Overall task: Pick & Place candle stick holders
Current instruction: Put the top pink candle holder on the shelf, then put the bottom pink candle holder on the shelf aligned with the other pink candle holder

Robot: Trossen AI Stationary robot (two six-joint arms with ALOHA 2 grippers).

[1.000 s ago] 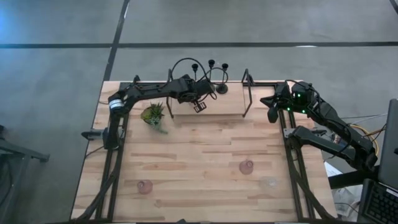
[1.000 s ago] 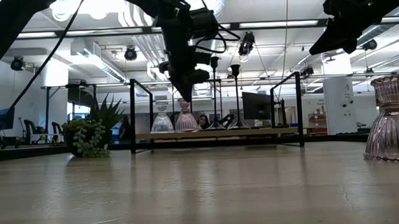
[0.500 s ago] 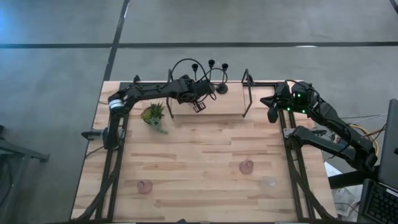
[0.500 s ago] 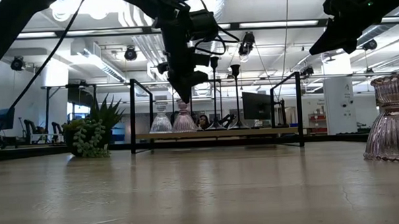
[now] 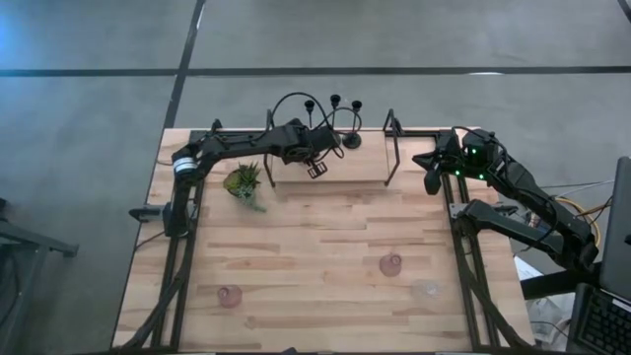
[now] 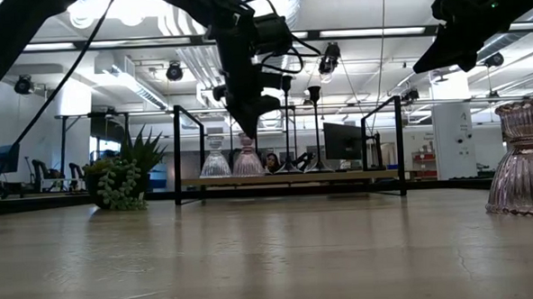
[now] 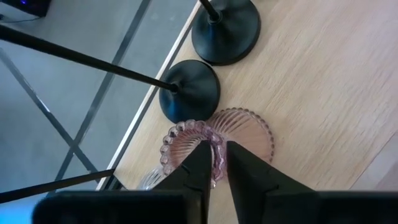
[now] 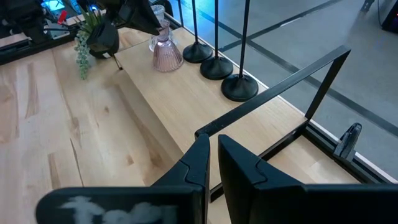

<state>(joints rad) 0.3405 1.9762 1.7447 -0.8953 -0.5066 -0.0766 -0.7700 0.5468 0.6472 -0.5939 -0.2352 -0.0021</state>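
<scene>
A raised wooden shelf (image 5: 355, 163) runs along the table's far edge. On it stand three slim black stemmed holders (image 8: 216, 67), a clear glass holder (image 6: 216, 159) and a pink glass holder (image 6: 246, 156). My left gripper (image 7: 217, 163) reaches down onto the pink one and is shut on its rim. My right gripper (image 8: 213, 155) hovers shut and holding nothing over the table's far right corner. Two more pink glass holders (image 5: 391, 264) (image 5: 229, 295) and a clear one (image 5: 426, 290) stand on the near half of the table. My left gripper pinches the scalloped rim of the pink holder's cup (image 7: 217, 149), one finger inside the cup and one outside. The fingers slant down from above, from the table's left. The holder stands upright with its ribbed base (image 7: 252, 127) on the shelf.
A small spiky green plant (image 5: 243, 183) sits on the table just left of the shelf. Black metal frames (image 5: 391, 148) rise at the shelf's two ends. The black holders' bases (image 7: 189, 93) stand close beside the pink holder. Bare wood lies across the table's middle.
</scene>
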